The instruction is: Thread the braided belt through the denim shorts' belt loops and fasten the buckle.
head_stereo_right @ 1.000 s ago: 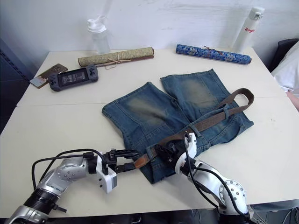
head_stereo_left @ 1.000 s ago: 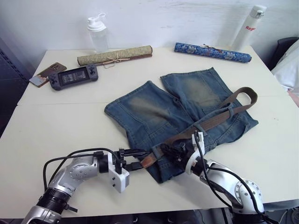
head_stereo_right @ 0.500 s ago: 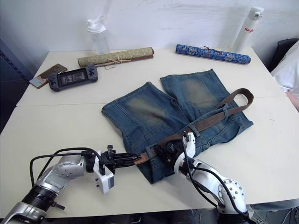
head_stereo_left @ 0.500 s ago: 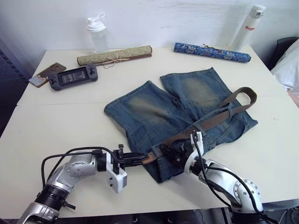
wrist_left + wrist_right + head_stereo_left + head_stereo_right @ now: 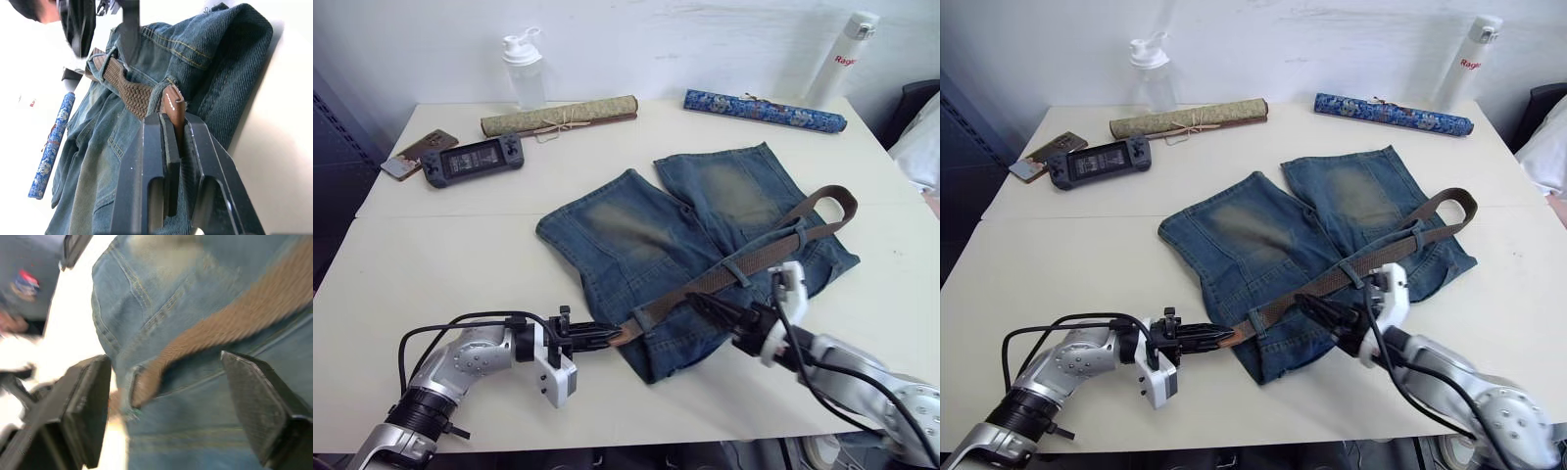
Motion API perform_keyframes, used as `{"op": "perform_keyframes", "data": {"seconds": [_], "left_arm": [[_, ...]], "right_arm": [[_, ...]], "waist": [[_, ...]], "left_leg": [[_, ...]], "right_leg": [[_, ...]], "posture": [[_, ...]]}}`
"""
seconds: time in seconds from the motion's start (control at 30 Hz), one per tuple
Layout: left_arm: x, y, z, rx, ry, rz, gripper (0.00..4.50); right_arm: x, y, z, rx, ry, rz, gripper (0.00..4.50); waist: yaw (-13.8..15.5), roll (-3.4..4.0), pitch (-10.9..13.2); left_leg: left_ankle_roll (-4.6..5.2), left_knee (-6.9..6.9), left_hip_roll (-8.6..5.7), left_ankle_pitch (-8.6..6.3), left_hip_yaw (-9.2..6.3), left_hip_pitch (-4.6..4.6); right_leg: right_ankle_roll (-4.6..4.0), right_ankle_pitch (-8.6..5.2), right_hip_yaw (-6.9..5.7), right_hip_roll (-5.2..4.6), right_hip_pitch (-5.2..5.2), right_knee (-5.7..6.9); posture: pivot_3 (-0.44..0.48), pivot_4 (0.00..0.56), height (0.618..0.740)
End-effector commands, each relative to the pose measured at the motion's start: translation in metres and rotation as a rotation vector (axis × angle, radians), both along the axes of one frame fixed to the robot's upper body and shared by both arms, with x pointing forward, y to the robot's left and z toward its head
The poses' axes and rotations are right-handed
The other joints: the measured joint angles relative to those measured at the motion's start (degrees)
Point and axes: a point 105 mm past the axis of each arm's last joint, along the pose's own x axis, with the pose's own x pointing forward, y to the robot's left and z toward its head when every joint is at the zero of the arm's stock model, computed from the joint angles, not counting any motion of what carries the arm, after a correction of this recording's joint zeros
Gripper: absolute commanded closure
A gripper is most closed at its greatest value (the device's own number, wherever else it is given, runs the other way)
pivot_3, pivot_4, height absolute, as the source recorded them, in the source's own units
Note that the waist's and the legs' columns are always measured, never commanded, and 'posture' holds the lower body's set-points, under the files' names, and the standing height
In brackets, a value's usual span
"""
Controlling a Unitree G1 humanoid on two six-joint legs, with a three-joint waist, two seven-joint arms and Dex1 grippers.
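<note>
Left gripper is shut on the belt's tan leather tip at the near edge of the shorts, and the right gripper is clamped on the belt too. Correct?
Not quite. The right gripper is open, its fingers spread apart above the belt, as the right wrist view shows. The left gripper is indeed shut on the tan leather tip at the near edge of the shorts.

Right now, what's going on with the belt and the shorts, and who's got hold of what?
The left gripper is shut on the tan leather tip of the braided belt, at the near corner of the denim shorts. The belt runs under the belt loops along the waistband; its far end curls off the shorts' right side. The right gripper hovers open over the waistband, holding nothing.
</note>
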Motion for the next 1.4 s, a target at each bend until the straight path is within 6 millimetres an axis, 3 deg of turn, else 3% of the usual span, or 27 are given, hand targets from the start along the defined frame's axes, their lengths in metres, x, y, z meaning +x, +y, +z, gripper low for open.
{"op": "perform_keyframes", "data": {"seconds": [0.03, 0.07, 0.17, 0.3, 0.37, 0.53, 0.73, 0.8, 0.9, 1.03, 1.2, 1.3, 1.4], "left_arm": [[0.000, -0.004, 0.012, -0.029, -0.018, -0.011, 4.50], [0.001, -0.004, 0.013, -0.031, -0.018, -0.011, 4.50], [0.002, -0.006, 0.016, -0.033, -0.020, -0.010, 4.50], [0.002, -0.008, 0.019, -0.036, -0.022, -0.012, 4.50], [0.002, -0.009, 0.021, -0.039, -0.024, -0.013, 4.50], [0.002, -0.009, 0.023, -0.041, -0.026, -0.011, 4.50], [-0.002, 0.005, 0.023, -0.020, -0.042, 0.006, 4.50], [-0.005, 0.027, 0.016, 0.033, -0.040, 0.033, 4.50], [-0.011, 0.085, -0.001, 0.174, -0.012, 0.115, 4.50], [-0.025, 0.157, -0.010, 0.327, 0.046, 0.238, 4.50], [-0.046, 0.234, -0.017, 0.529, 0.186, 0.454, 4.50], [-0.048, 0.271, -0.018, 0.632, 0.200, 0.623, 4.50], [-0.048, 0.292, -0.020, 0.717, 0.146, 0.696, 4.50]], "right_arm": [[-0.004, -0.001, 0.000, -0.205, -0.179, 0.085, 0.69], [-0.004, -0.003, -0.003, -0.237, -0.204, 0.088, 0.69], [-0.002, -0.007, -0.005, -0.274, -0.261, 0.074, 1.46], [0.002, -0.011, -0.012, -0.360, -0.324, 0.061, 3.48], [0.007, -0.016, -0.026, -0.446, -0.310, 0.043, 4.46], [0.011, -0.018, -0.067, -0.571, -0.203, 0.042, 4.46], [0.013, -0.011, -0.092, -0.554, -0.088, 0.020, 4.46], [0.013, -0.010, -0.093, -0.548, -0.078, 0.022, 4.46], [0.015, -0.009, -0.094, -0.548, -0.066, 0.017, 4.46], [0.020, -0.009, -0.092, -0.542, -0.067, 0.004, 4.46], [0.023, -0.005, -0.091, -0.534, -0.076, 0.004, 4.46], [0.023, -0.001, -0.090, -0.525, -0.082, 0.016, 4.46], [0.024, 0.001, -0.089, -0.519, -0.084, 0.020, 4.46]], "waist": [[-0.14, -0.01, 0.00], [-0.09, -0.01, 0.00], [0.01, -0.03, 0.01], [0.05, -0.03, 0.01], [0.03, -0.03, 0.01], [-0.01, -0.03, 0.01], [-0.51, -0.43, -0.24], [-1.08, -0.57, -0.32], [-1.85, -0.66, -0.39], [-1.81, -0.76, -0.46], [-1.78, -1.05, -0.69], [-1.69, -1.22, -0.83], [-1.70, -1.08, -0.97]], "left_leg": [[-0.02, -0.01, 0.03, 0.01, 0.00, 0.01], [-0.03, -0.03, 0.03, 0.01, 0.00, 0.02], [-0.22, 0.00, 0.00, 0.13, 0.01, 0.02], [-0.23, 0.04, -0.02, 0.13, 0.03, 0.02], [-0.23, 0.05, -0.02, 0.13, 0.03, 0.02], [-0.26, 0.04, -0.03, 0.15, 0.03, 0.03], [-0.32, 0.02, 0.07, 0.15, 0.00, 0.18], [-0.35, 0.00, 0.12, 0.13, 0.00, 0.23], [-0.34, -0.05, 0.24, 0.03, -0.06, 0.25], [-0.37, -0.06, 0.40, -0.09, -0.03, 0.28], [-0.36, -0.09, 0.42, -0.14, -0.01, 0.29], [-0.41, -0.10, 0.46, -0.18, -0.01, 0.33], [-0.40, -0.15, 0.46, -0.20, 0.04, 0.39]], "right_leg": [[0.00, 0.00, -0.01, 0.04, 0.01, 0.00], [0.00, 0.00, -0.01, 0.04, 0.00, 0.00], [0.00, 0.00, -0.16, 0.03, 0.00, 0.00], [0.03, 0.02, -0.37, 0.00, 0.04, 0.00], [0.03, 0.02, -0.40, 0.00, 0.04, 0.00], [0.03, 0.02, -0.47, 0.00, 0.04, 0.00], [0.01, 0.02, -0.48, 0.06, 0.15, 0.02], [-0.02, 0.01, -0.40, 0.08, 0.16, 0.02], [-0.15, -0.04, -0.22, 0.10, 0.16, 0.02], [-0.32, -0.07, -0.40, 0.15, 0.08, 0.06], [-0.37, -0.08, -0.46, 0.14, 0.00, 0.07], [-0.40, -0.09, -0.59, 0.13, 0.00, 0.08], [-0.40, -0.09, -0.52, 0.15, 0.02, 0.14]], "posture": [[0.000, 0.150, 0.717], [0.000, 0.150, 0.717], [0.000, 0.150, 0.717], [0.000, 0.150, 0.717], [0.000, 0.150, 0.717], [0.000, 0.150, 0.717], [0.000, 0.150, 0.717], [0.000, 0.150, 0.717], [0.000, 0.150, 0.717], [0.000, 0.150, 0.717], [0.000, 0.150, 0.717], [0.000, 0.150, 0.717], [0.000, 0.150, 0.717]]}}
